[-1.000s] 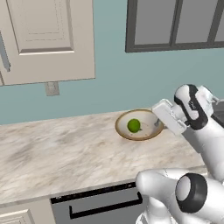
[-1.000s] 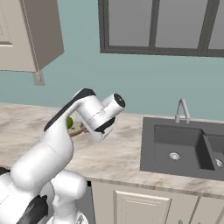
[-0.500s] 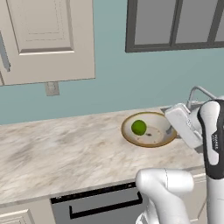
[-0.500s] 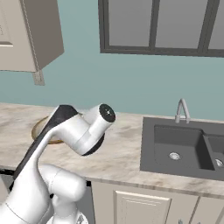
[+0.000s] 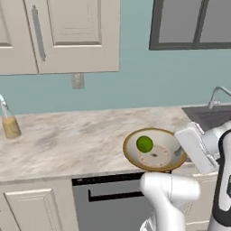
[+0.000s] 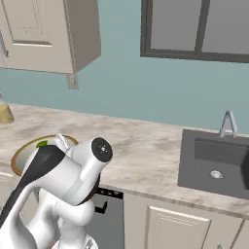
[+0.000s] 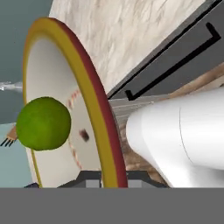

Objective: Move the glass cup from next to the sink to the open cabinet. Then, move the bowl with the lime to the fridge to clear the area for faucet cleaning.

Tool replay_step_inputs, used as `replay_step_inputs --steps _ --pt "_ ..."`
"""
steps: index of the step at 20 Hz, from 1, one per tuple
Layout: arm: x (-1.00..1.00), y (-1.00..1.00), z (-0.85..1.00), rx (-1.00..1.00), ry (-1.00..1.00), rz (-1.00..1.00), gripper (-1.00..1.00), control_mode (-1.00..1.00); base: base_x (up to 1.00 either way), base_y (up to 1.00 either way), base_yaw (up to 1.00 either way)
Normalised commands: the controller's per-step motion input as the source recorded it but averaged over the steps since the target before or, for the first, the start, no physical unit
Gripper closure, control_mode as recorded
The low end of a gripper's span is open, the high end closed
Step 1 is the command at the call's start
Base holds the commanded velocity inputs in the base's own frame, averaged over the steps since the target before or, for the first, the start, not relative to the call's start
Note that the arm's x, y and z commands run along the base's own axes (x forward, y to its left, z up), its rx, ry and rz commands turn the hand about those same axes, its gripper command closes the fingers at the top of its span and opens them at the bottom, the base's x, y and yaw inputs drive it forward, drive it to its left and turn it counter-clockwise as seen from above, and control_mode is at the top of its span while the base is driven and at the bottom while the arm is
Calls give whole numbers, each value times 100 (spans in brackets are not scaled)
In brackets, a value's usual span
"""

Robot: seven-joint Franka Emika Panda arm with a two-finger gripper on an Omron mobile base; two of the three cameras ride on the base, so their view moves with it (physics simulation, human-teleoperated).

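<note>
Bowl rim clamped between fingers, gripper on its sink-side edge; lime inside, sitting opposite the grip, over bench front.

Glossy white rounded arm segments; black joint band; round black cap on elbow.

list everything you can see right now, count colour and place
bowl: 1, golden-brown rim, cream inside, at the counter's front edge, its rim in the hand
lime: 1, bright green, inside the bowl
counter: 1, pale marbled, along the teal wall
sink: 1, dark grey, set in the counter at the right
faucet: 1, silver, behind the sink
bottle: 1, clear with amber liquid, counter's far left
wall cabinets: cream, above the counter
window: 1, dark frame, above the sink
hand: 1, white, dark fingertips either side of the bowl rim
</note>
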Motion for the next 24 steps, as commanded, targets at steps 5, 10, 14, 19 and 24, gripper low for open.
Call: replay_step_inputs --steps 5,10,14,19,24 --pt "0 0 0 0 0 0 100 100 -35 95 67" --pt "0 0 0 0 0 0 100 100 -7 100 69" --pt "0 0 0 0 0 0 100 100 8 98 61" --pt "0 0 0 0 0 0 100 100 15 93 61" --pt "0 0 0 0 0 0 100 100 17 81 65"
